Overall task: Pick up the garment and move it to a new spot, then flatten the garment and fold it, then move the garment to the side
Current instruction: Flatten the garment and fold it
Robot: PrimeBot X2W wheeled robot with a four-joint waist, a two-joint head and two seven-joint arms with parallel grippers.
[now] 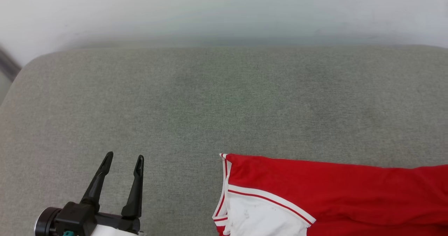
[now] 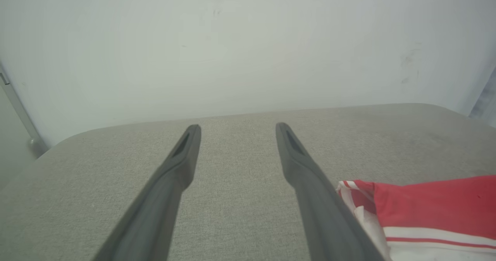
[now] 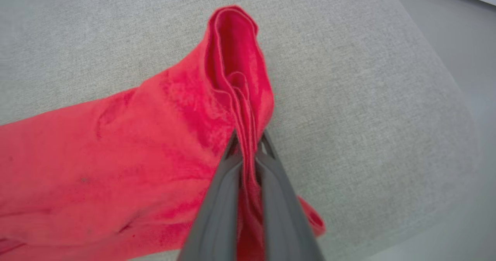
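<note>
Your left tool sits at the lower left of the head view, fingers spread wide with nothing between them, over bare grey cloth on the desk. Down its own camera you've got the two dark fingers parted and pointing toward the pale wall.

The shirt lies on the desk in the lower right of the head view, its red body running off the right edge. A white sleeve edged in red-and-white trim is at the bottom, right of centre. A strip of bare desk separates it from your left tool. In the left wrist view the shirt's striped corner shows at the lower right, just beside the right-hand finger.

Now your right tool: in its wrist view it's clamped tight on a bunched fold of the red cloth. The pinched fabric rises in a loop past the fingertips toward the top centre. The rest of the shirt spreads to the left and lower left of that frame.
</note>
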